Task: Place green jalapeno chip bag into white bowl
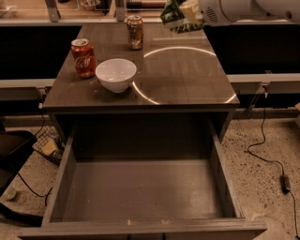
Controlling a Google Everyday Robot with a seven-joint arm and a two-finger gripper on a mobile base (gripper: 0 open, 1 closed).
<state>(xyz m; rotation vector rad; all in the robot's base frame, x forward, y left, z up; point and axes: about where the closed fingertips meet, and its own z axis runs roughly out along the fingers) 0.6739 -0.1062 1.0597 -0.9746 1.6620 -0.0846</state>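
We see the gripper (pixel 191 11) at the upper right of the frame, its fingers clamped on the bag (pixel 172 17), which hangs in the air above the far right part of the table (pixel 187 79). The white arm (pixel 234 8) runs off the right edge. The bag touches nothing but the gripper and is well apart from the bowl (pixel 116 74).

The bowl stands upright on the left half of the table, near the front edge. Just beside it, to the upper left, stands a red can (pixel 83 57); a brown can (pixel 135 32) stands farther back, near the centre top. Below the table an open drawer (pixel 140 192) fills the lower frame. A black cable (pixel 268 152) lies on the speckled floor at lower right.
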